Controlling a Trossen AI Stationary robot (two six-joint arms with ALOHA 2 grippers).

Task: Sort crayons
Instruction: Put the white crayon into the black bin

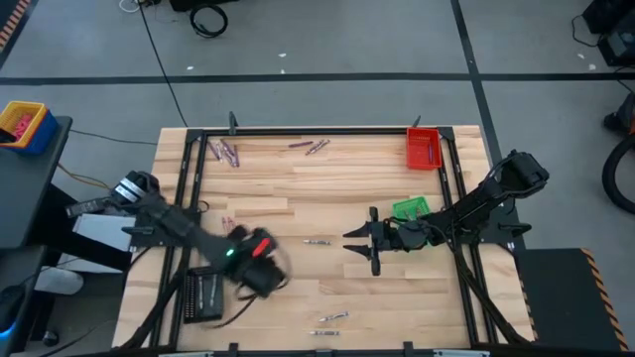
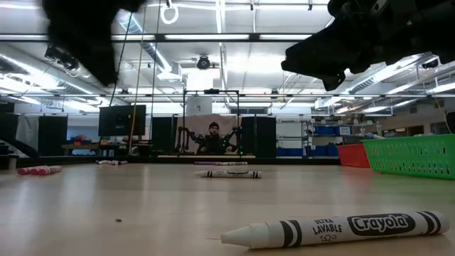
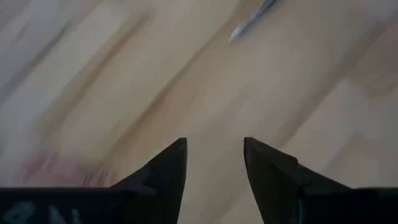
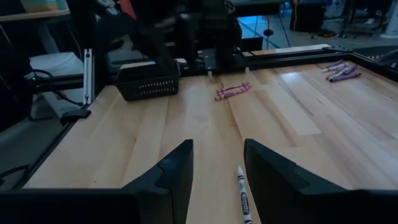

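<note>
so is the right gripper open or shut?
Open. The right gripper shows a clear gap between its fingers, with a white crayon on the table just ahead.

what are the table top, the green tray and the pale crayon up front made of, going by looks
Table top: looks like pale wood planks with a smooth, slightly glossy finish; grain and board seams show. Green tray: probably moulded plastic, since its wall is an open lattice of small holes. Pale crayon: likely wax inside a matte paper wrapper with printed black bands and lettering; the bare tip looks smooth.
</note>
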